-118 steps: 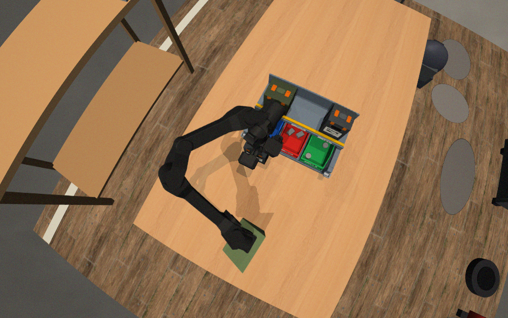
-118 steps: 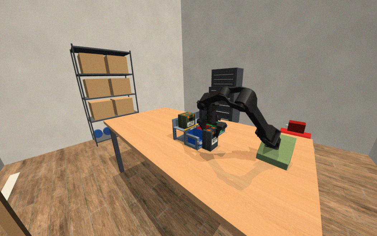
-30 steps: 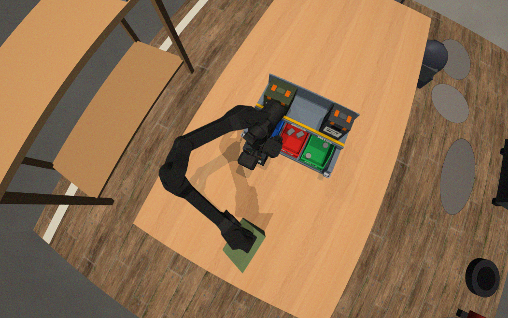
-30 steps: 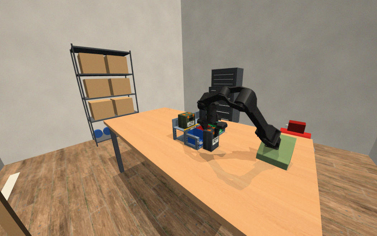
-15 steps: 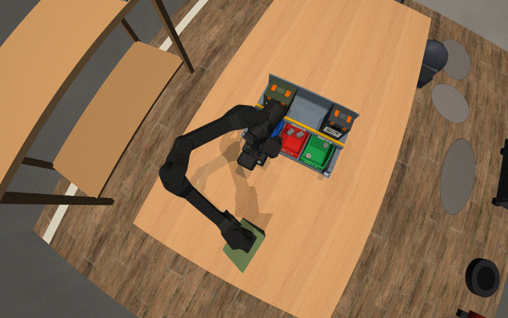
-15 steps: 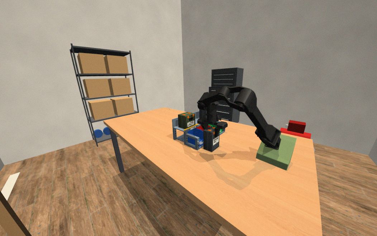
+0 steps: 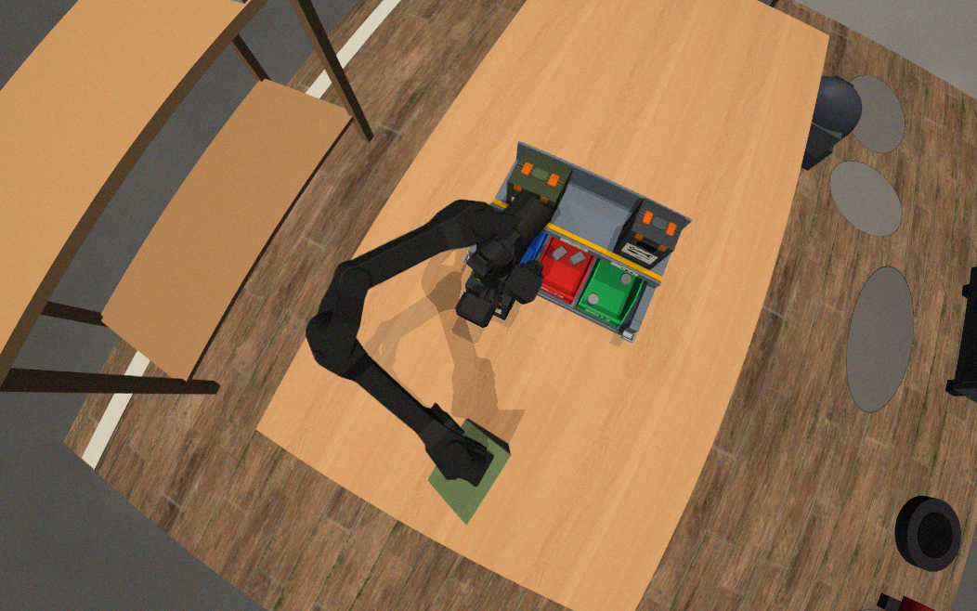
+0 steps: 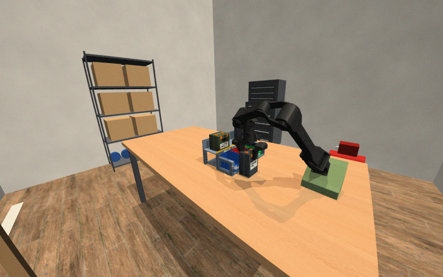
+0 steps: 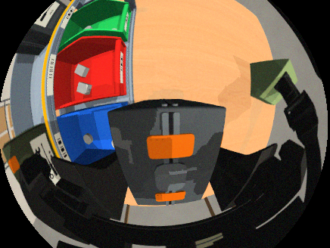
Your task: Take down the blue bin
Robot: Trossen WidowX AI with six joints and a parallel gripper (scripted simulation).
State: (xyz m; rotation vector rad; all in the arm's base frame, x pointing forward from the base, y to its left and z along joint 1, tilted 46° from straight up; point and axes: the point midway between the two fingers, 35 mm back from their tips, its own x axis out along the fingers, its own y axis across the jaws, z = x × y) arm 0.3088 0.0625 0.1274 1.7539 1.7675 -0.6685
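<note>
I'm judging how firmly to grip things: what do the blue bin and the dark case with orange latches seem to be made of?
The blue bin: probably molded plastic, satin, going by its even color and smooth, soft-shaded walls. The dark case: likely hard plastic, mostly matte, with flat faces and molded-looking ribs; painted metal isn't ruled out.

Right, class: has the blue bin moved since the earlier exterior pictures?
No; in the exterior view, the blue bin sits in the same place against the shelf.
</note>
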